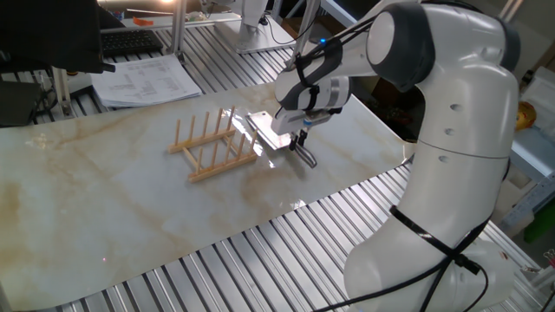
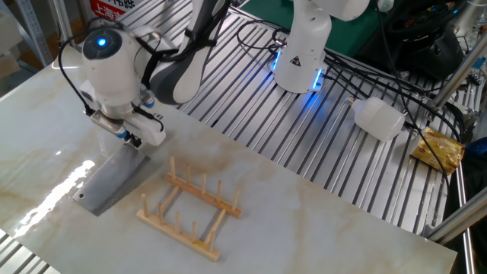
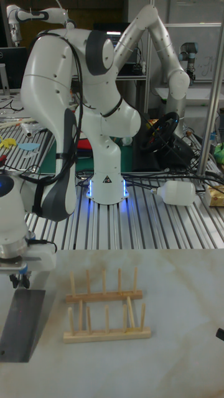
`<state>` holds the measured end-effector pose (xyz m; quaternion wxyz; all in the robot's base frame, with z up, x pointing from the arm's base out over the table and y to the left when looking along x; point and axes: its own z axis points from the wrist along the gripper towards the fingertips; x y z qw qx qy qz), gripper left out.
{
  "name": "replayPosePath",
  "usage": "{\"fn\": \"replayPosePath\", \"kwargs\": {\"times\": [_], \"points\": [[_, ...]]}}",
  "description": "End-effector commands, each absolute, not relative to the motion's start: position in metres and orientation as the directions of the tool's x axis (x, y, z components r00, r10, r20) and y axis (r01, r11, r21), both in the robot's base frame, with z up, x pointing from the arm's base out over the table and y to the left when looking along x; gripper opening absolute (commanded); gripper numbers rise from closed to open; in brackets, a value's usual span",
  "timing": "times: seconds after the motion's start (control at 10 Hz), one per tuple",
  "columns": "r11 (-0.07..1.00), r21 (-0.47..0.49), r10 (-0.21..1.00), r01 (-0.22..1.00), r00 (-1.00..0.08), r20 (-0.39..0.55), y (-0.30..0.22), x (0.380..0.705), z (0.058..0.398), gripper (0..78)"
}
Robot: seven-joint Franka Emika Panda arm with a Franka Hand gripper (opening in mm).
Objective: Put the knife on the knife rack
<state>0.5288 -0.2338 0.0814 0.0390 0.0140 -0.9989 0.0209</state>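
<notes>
Left of centre in the other fixed view, the knife [image 2: 110, 180] is held by its handle in the closed gripper [image 2: 134, 140], its blade slanting down toward the lower left, just beside the knife rack [image 2: 190, 208] at lower centre.

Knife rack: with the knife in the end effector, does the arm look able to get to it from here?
Probably yes. The knife rack stands right beside the knife, its pegs bare, with nothing between them. The end effector appears shut on the handle, blade tip apparently low near the table.
</notes>
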Motion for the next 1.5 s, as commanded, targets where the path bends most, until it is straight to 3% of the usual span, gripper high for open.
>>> {"fn": "replayPosePath", "kwargs": {"times": [0.1,0.4,1.0,1.5], "points": [[0.993,-0.121,-0.005,-0.009,-0.999,0.035,-0.231,0.533,0.104,1.1],[0.989,-0.145,0.021,0.022,-1.0,-0.009,-0.227,0.533,0.125,1.1],[0.971,-0.236,0.049,0.049,-0.999,-0.006,-0.192,0.533,0.205,1.1],[0.96,-0.267,0.085,0.081,-0.996,0.005,-0.174,0.524,0.225,1.1]]}}
